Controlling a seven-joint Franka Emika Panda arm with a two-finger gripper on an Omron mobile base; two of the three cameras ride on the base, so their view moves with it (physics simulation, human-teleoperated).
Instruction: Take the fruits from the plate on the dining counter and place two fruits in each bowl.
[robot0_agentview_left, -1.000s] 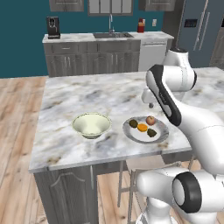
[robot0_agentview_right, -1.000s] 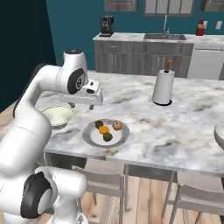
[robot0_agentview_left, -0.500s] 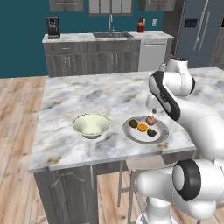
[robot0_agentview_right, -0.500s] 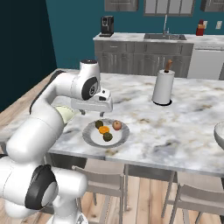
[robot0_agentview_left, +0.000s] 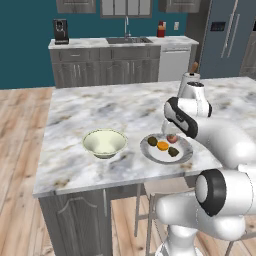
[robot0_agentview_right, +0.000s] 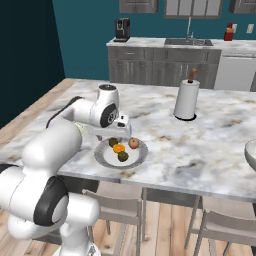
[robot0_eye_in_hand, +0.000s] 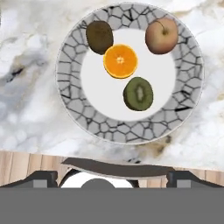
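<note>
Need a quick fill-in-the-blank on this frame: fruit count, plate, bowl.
1. The plate holds ____ fruits.
2. The orange lies between the kiwi half and the ____ oval fruit.
3. The cream-green bowl holds ____ fruit.
4. The gripper, above the plate, is ____.

Missing: four; brown; no; open
</note>
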